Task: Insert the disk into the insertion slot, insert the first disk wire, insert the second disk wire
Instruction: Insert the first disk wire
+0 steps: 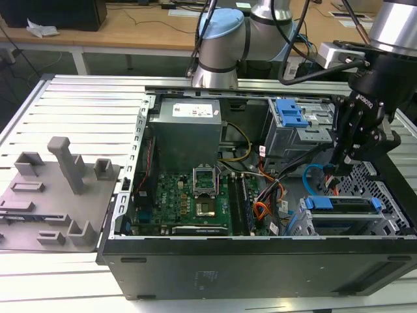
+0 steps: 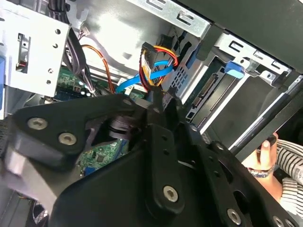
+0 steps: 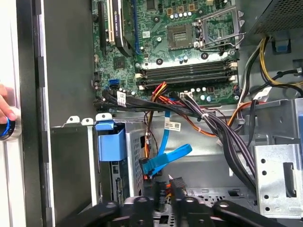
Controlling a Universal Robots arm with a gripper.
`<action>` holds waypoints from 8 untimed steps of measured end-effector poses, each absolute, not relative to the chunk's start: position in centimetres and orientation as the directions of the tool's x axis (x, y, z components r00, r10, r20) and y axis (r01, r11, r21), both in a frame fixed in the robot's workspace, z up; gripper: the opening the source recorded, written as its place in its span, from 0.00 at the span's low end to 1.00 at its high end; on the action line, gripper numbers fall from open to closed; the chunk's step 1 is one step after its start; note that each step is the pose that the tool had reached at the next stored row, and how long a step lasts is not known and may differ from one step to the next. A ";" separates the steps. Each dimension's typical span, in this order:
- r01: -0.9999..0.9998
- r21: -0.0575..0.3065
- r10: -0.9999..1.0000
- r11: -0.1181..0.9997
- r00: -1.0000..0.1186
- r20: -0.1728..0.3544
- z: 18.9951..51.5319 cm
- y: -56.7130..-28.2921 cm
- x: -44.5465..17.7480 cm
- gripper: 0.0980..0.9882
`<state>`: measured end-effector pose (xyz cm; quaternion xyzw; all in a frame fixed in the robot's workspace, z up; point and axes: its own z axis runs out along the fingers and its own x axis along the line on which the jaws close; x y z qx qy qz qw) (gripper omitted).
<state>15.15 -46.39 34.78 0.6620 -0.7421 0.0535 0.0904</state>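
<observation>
As the first disk wire (image 2: 165,49) loops, the end effector (image 2: 158,94) closes on it.

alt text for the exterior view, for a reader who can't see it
A black gripper hangs inside an open computer case at the exterior view's right, beside a looping light blue cable. Close by, the blue-framed disk sits in the perforated drive cage.
</observation>
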 end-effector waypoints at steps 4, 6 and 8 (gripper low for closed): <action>-0.992 0.040 -0.972 0.118 -0.107 0.210 34.8 -46.4 15.2 0.07; -0.992 0.039 -0.971 0.118 -0.107 0.212 34.8 -46.4 15.2 0.07; -0.992 0.040 -0.972 0.118 -0.107 0.210 34.8 -47.1 15.2 0.07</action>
